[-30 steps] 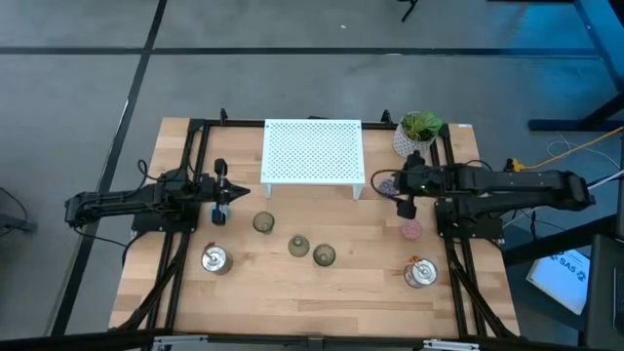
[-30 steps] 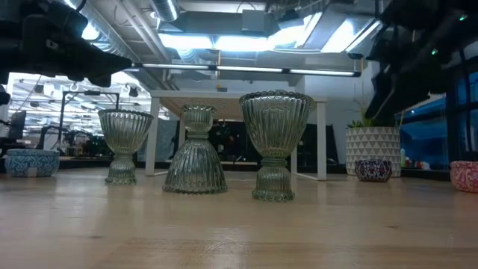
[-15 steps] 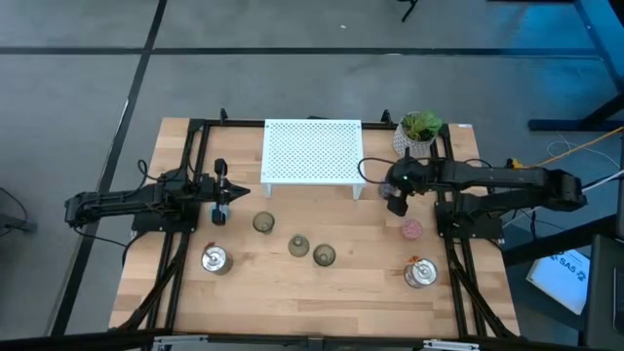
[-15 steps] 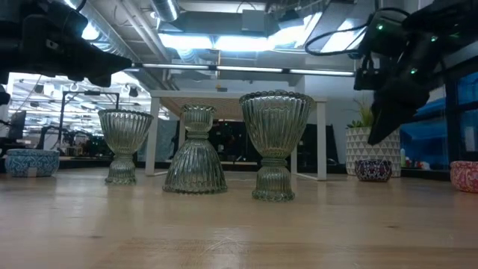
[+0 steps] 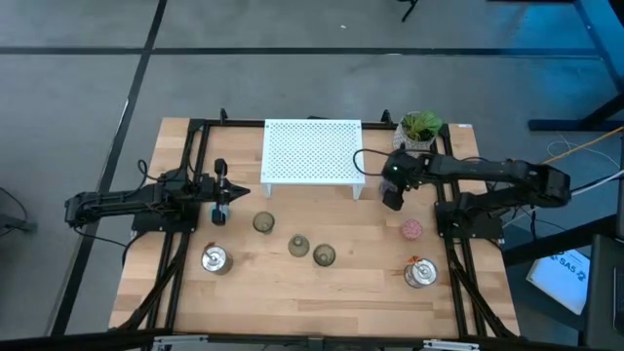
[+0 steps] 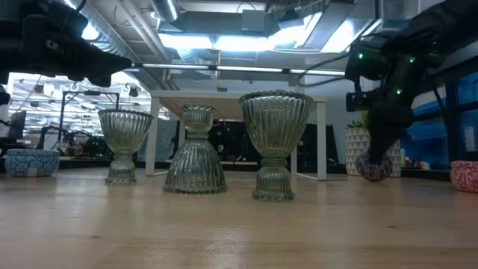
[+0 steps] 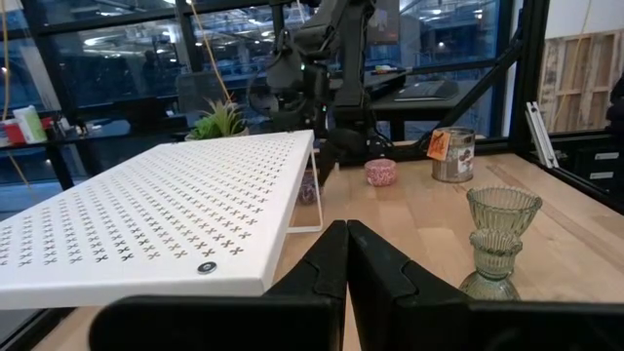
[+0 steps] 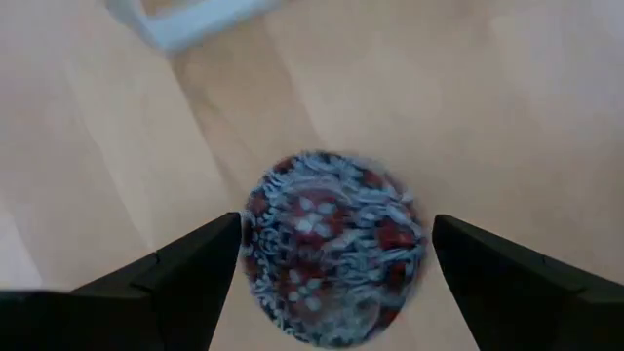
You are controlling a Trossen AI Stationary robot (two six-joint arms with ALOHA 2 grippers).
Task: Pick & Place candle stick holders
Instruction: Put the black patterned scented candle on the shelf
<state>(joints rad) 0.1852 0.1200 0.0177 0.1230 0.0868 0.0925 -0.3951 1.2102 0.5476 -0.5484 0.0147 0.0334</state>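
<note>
A purple patterned cup [image 8: 336, 249] stands on the table by the rack's right front leg. My right gripper [image 8: 337, 226] is open and points down over it, one finger on each side and a gap to each. In the low view this gripper [image 6: 377, 146] covers part of the cup [image 6: 372, 170]. Three ribbed glass holders [image 5: 263, 223] [image 5: 299, 246] [image 5: 324, 255] stand mid-table, a pink cup [image 5: 411, 229] at the right, two silver ones [image 5: 214, 258] [image 5: 420, 273] near the front, and a blue cup [image 6: 31, 161] at the left. My left gripper [image 5: 222, 192] waits shut at the left.
The white perforated rack [image 5: 312, 151] stands at the back middle, its right front leg close to my right gripper. A white pot with a green plant [image 5: 419, 132] sits at the back right. Bare wood lies along the table's near edge.
My right gripper has come down and a little toward the table's left, tipping more steeply downward, until its open fingers stand around the purple cup. No cup has moved.
</note>
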